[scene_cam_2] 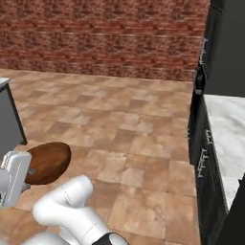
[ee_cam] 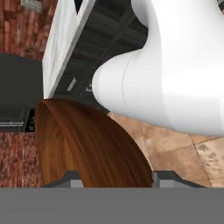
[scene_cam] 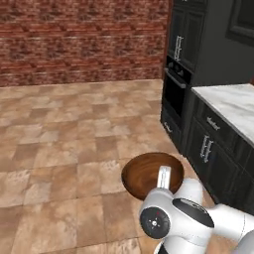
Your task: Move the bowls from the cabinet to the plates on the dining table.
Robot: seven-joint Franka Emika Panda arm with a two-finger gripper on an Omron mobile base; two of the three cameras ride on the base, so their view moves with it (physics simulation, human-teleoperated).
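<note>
Currently I carry one wooden bowl (scene_cam: 149,174) clamped by its rim in the jaws, tucked near the arm over the floor (scene_cam: 64,139) for transit.

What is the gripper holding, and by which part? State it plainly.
The gripper holds a wooden bowl by its rim, one of the fingers inside the bowl and the other outside.

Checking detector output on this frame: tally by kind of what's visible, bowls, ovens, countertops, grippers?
Bowls: 1, the wooden bowl held in the gripper
Ovens: 1, black wall oven
Countertops: 1, marble countertop
Grippers: 1
Total: 4
</note>
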